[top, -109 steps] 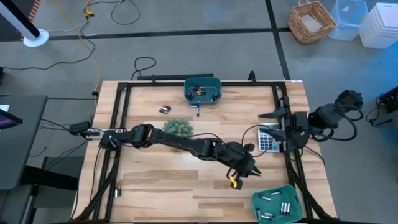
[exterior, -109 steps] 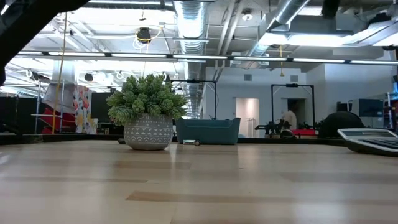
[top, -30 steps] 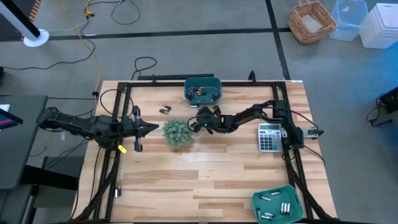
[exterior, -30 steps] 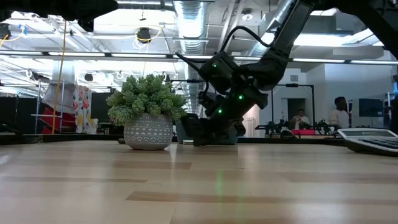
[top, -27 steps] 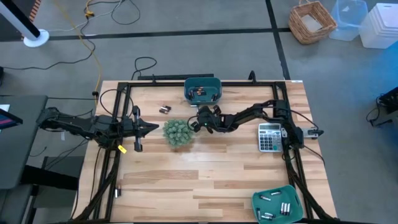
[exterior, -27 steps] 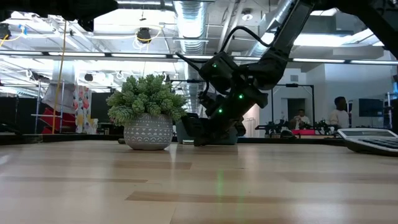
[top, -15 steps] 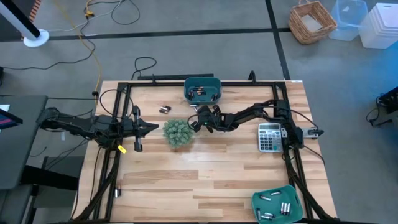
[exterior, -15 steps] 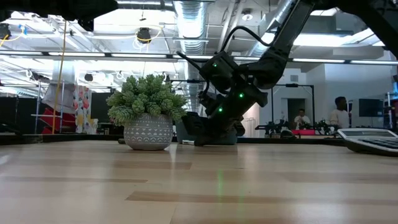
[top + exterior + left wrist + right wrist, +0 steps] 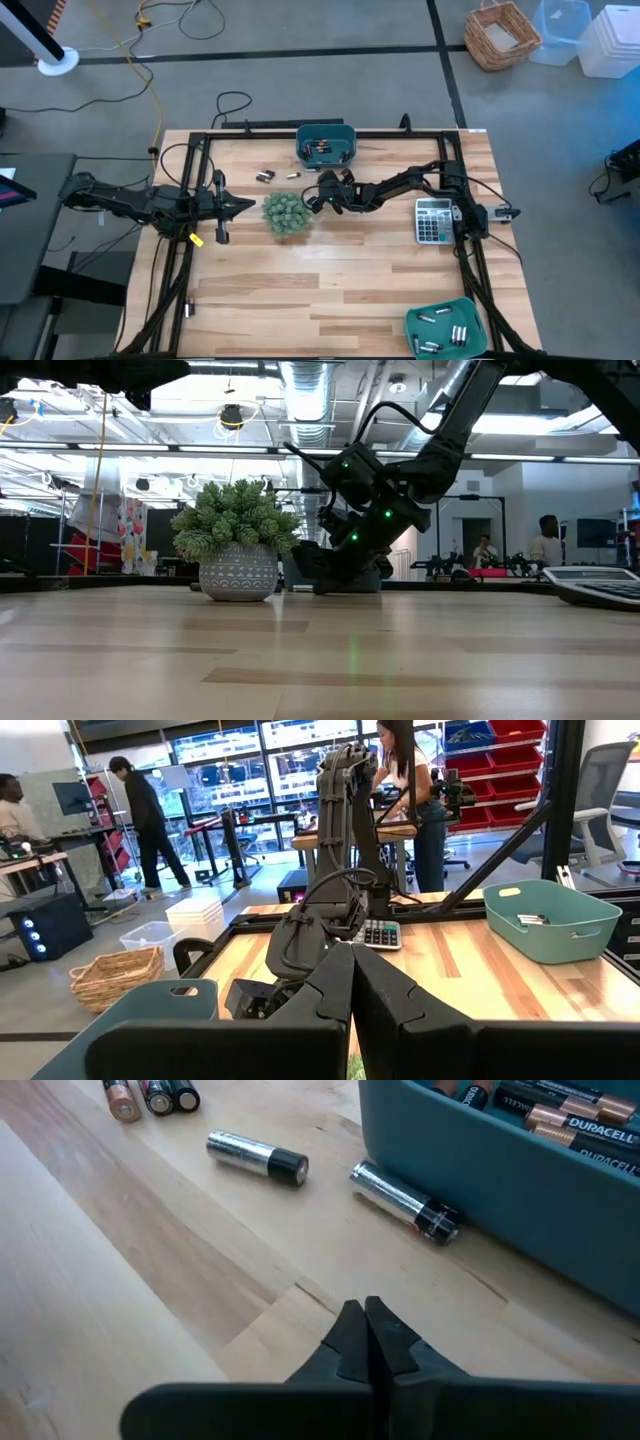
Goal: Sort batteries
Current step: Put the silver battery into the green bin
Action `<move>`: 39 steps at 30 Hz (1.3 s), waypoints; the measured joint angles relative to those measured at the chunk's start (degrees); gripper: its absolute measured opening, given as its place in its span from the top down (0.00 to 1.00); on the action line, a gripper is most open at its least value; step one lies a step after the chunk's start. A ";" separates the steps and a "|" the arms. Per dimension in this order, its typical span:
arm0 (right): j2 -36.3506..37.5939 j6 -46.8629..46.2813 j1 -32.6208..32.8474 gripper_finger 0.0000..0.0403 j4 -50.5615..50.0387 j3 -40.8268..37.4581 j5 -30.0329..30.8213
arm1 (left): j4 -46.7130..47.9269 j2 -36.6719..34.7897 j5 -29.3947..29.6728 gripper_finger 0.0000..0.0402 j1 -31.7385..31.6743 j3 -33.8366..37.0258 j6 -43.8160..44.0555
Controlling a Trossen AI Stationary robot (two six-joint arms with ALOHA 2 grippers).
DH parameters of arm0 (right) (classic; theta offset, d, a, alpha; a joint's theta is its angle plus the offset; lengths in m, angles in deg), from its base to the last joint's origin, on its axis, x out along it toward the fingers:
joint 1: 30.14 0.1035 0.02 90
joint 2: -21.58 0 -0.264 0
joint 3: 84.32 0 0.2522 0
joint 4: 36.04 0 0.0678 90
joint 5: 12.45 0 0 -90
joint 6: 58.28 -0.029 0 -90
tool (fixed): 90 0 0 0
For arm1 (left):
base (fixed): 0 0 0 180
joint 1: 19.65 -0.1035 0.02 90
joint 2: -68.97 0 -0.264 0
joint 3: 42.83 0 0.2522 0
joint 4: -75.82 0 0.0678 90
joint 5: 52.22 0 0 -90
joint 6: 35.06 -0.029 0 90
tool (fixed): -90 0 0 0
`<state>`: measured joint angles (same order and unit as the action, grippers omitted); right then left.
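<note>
Two silver batteries with dark ends lie on the wood just beyond my right gripper [image 9: 365,1312]: one [image 9: 257,1157] in the open, one [image 9: 405,1200] against the wall of the far teal bin [image 9: 480,1170]. Three more batteries [image 9: 150,1095] lie side by side farther left. The bin [image 9: 326,145] holds several batteries [image 9: 540,1110]. My right gripper [image 9: 320,182] is low over the table in front of this bin, shut with nothing between its fingers. My left gripper [image 9: 250,206] is shut and empty at the table's left, beside the plant.
A potted plant [image 9: 284,212] stands between the two grippers. A grey calculator [image 9: 432,220] lies at the right, and a second teal bin [image 9: 445,328] with several batteries sits at the near right corner. A small yellow tag [image 9: 196,240] is attached to the left arm.
A silver battery now lies in the open on the table just left of my right gripper, where none showed half a second ago. Both arms stay where they were.
</note>
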<state>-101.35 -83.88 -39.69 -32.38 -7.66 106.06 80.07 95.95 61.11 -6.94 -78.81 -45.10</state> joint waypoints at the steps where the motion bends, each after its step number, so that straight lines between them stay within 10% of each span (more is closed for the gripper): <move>1: 0.00 0.00 0.14 1.00 -0.01 0.00 0.01 | 0.01 0.00 0.00 1.00 0.00 0.00 0.00; 15: 9.08 3.53 4.19 0.99 -10.86 -0.29 1.05 | 0.35 0.01 0.00 1.00 0.00 0.00 0.13; 25: 16.41 18.89 6.04 0.73 -16.90 -0.50 1.67 | 0.90 0.01 0.02 1.00 0.00 0.00 0.27; 39: 13.00 41.10 0.65 0.55 -6.42 -0.18 -13.01 | 1.16 0.36 0.00 1.00 0.00 0.00 1.77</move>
<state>-88.35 -42.79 -39.04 -38.80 -7.85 93.05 81.22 96.31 61.11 -6.94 -78.81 -43.33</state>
